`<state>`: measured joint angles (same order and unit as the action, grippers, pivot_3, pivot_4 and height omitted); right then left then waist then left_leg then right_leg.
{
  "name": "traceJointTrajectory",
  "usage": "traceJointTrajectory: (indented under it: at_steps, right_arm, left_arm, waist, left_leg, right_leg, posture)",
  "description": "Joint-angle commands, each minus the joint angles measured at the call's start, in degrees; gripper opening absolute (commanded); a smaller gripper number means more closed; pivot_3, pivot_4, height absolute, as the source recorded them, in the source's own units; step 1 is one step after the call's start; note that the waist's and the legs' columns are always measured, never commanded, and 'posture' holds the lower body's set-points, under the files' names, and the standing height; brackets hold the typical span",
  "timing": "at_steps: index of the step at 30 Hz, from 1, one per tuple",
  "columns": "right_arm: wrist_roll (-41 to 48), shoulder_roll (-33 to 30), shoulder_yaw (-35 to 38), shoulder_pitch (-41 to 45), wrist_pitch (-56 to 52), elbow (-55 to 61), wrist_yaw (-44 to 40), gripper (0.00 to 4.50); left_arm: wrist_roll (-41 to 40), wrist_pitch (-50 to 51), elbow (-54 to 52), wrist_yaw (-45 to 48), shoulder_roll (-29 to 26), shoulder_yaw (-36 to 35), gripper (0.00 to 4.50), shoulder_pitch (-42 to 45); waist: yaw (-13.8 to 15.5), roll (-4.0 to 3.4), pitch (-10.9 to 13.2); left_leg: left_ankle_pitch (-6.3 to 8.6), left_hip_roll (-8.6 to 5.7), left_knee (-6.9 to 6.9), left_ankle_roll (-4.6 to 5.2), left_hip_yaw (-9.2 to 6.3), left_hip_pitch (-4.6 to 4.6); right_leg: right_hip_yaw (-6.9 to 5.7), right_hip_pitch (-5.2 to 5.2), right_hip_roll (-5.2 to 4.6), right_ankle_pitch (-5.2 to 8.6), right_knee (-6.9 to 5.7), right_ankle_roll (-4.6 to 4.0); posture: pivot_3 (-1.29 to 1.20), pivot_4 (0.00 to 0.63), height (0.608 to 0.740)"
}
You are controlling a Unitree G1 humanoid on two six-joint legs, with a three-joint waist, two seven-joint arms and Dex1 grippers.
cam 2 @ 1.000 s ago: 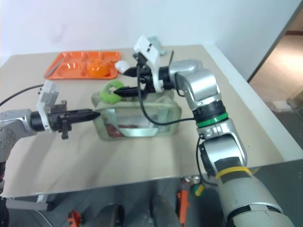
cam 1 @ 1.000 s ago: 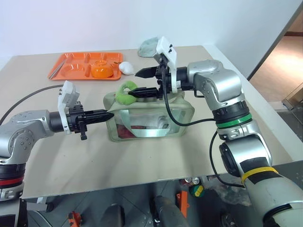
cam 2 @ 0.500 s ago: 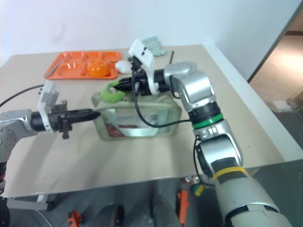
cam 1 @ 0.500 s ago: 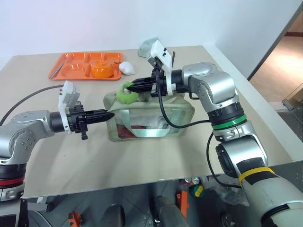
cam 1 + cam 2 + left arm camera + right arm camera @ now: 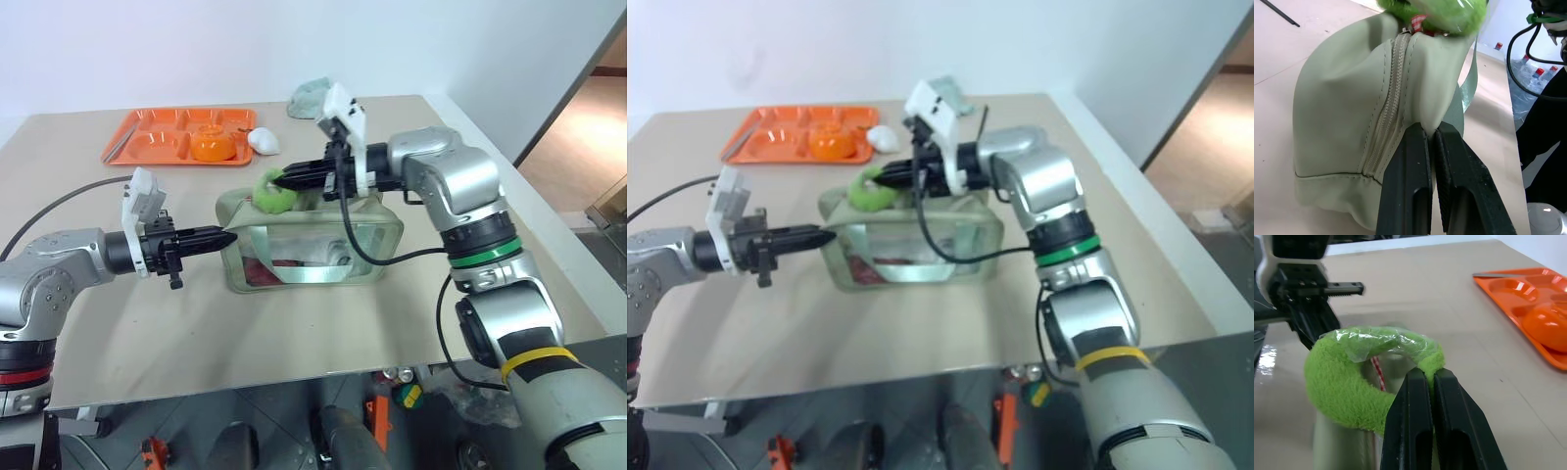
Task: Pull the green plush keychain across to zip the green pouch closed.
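Here the green plush keychain (image 5: 1359, 377) is a fuzzy lime ring.

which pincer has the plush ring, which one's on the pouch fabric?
The right pincer is shut on the green plush keychain. The left pincer pinches a fold at the end of the green pouch, beside the zipper.

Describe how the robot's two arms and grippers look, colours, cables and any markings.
Silver-grey jointed arms. The right arm has a green ring and yellow band; the left has a red ring. Each gripper, left and right, has two black fingers, a white wrist block and a black cable.
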<state>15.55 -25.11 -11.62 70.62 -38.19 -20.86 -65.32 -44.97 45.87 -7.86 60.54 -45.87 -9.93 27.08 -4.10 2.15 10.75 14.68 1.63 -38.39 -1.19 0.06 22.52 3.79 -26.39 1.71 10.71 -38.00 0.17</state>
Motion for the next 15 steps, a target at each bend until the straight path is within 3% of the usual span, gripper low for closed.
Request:
traceJointTrajectory:
  at_steps: [1,9,15]
  right_arm:
    - [0.62,-5.71,4.76,4.28,2.18,-0.60,-2.47,0.02]
    - [-3.85,-20.00,4.20,1.11,14.30,1.38,-9.71,0.02]
    - [-12.86,-28.74,3.07,-2.23,30.10,0.50,-8.79,0.02]
  left_arm:
    - [-0.42,-1.00,-0.94,0.35,-0.03,-1.12,0.00,0.41]
    - [-0.37,-1.37,-0.70,0.57,0.30,-0.77,0.00,0.21]
    - [-0.34,-1.43,-0.57,0.73,0.39,-0.60,0.00,0.25]
  waist:
    - [0.00,0.00,0.00]
    - [-0.01,0.00,0.00]
    - [-0.05,-0.01,0.01]
  left_leg:
    - [0.00,-0.01,0.00,0.00,0.01,0.01]
    - [0.02,-0.02,0.06,0.01,0.03,-0.02]
    - [0.01,-0.02,0.05,0.01,0.09,-0.07]
  right_leg:
    - [0.01,0.00,-0.01,0.01,0.01,0.02]
    - [0.03,0.01,0.00,0.09,0.04,0.03]
    - [0.08,0.01,0.00,0.08,0.02,0.03]
  posture:
    - [0.00,0.150,0.740]
    - [0.00,0.150,0.740]
    - [0.00,0.150,0.740]
